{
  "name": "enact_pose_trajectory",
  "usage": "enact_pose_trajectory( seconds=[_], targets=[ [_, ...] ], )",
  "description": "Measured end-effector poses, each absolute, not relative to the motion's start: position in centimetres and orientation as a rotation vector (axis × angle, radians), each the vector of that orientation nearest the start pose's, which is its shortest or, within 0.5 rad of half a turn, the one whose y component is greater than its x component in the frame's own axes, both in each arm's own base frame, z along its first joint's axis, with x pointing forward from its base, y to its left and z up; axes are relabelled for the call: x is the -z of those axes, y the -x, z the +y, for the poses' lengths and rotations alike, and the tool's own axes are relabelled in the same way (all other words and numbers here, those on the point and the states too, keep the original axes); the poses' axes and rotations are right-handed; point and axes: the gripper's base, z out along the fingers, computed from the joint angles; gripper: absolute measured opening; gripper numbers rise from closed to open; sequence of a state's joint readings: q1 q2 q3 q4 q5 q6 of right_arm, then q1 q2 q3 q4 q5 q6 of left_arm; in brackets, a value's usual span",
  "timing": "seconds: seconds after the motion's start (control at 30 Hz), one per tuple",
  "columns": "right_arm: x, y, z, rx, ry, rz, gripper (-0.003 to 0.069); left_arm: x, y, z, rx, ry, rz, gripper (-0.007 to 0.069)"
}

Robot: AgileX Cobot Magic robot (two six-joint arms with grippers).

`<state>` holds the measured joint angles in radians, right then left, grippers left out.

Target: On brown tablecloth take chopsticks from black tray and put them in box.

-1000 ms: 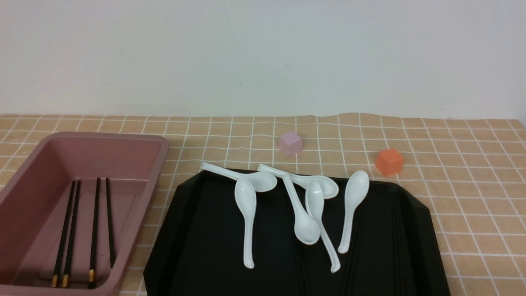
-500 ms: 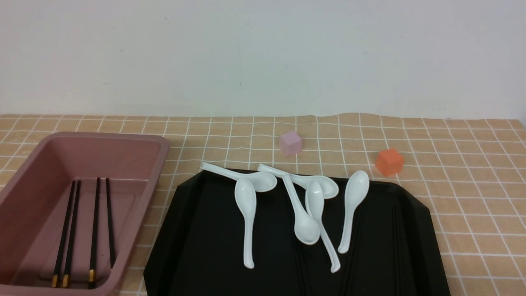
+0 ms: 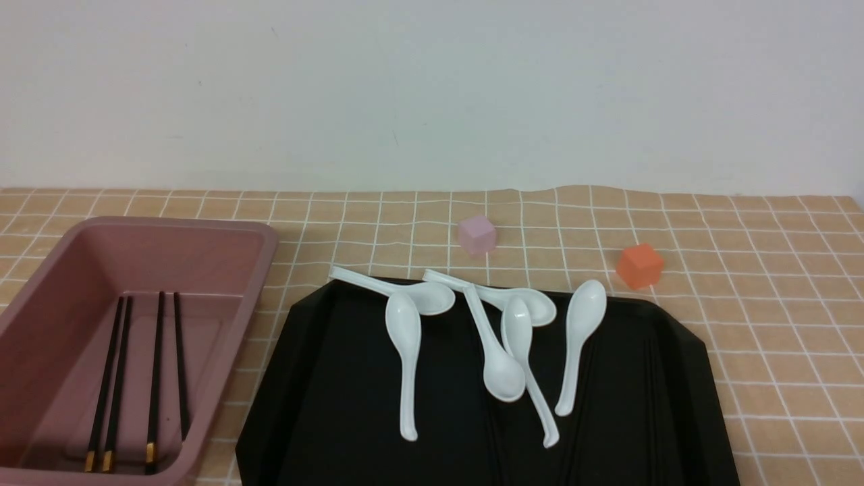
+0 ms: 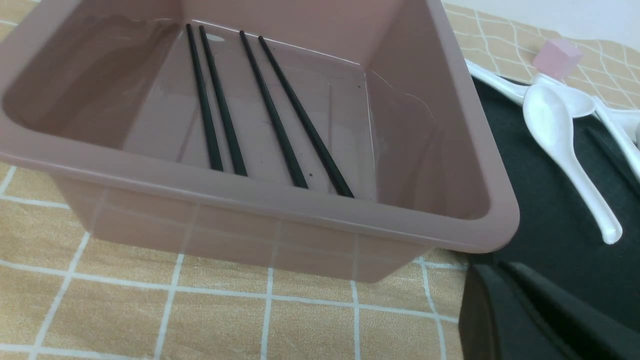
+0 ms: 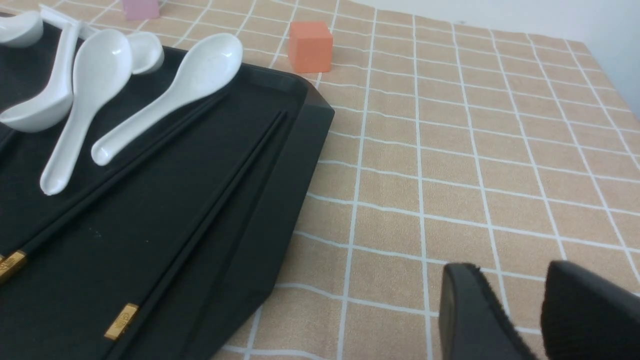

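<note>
Fingers of left gripper [image 4: 505,272]: pressed together w/ no visible gap, nothing between them; seen only in left wrist view, low over the cloth [image 3: 776,283] just near of the box [image 3: 266,243] at its tray-side corner. Fingers of right gripper [image 5: 515,305]: small gap between the two pads, nothing in it, clenched or released cannot be told; seen only in right wrist view, above bare cloth right of the tray [image 3: 324,378]. Neither arm appears in front view.

Box: far-left area of cloth, close beside tray's left edge. Contents: 4 chopsticks [image 3: 156,371] flat on the floor, roughly parallel, lengthwise near-to-far, gold tips at near end. Grouping: 2 close together at left, 2 slightly splayed at right.

Tray: center-near, extends past near frame edge. Approx. 3 more chopsticks [image 5: 165,220] lie lengthwise on its right part, hard to see black on black; two gold tips visible at near end in right wrist view. Exact count cannot be confirmed.

Spoons [image 3: 405,351]: 6 white, on tray's far half; two handles overhang far rim. Center ones overlap each other.

Lilac cube [image 3: 477,235]: on cloth beyond tray, center. Orange cube [image 3: 639,265]: on cloth just off tray's far-right corner. Both apart from tray.

Cloth: far edge slightly wrinkled, against white wall.
</note>
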<state>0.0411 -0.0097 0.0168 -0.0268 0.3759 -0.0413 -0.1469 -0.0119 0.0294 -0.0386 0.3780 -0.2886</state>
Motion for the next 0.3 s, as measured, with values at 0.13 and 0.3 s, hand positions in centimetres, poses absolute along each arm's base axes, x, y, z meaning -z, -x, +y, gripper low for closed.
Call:
enact_pose_trajectory(
  seconds=[0.13, 0.3],
  targets=[
    [-17.43, -5.24, 0.13, 0.026, 0.093, 1.864, 0.0240, -17.00, -5.17, -0.90, 0.336, 0.158, 1.886, 0.0016],
    [-17.43, -5.24, 0.13, 0.026, 0.093, 1.864, 0.0240, -17.00, -5.17, -0.89, 0.335, 0.158, 1.886, 0.0021]
  ],
)
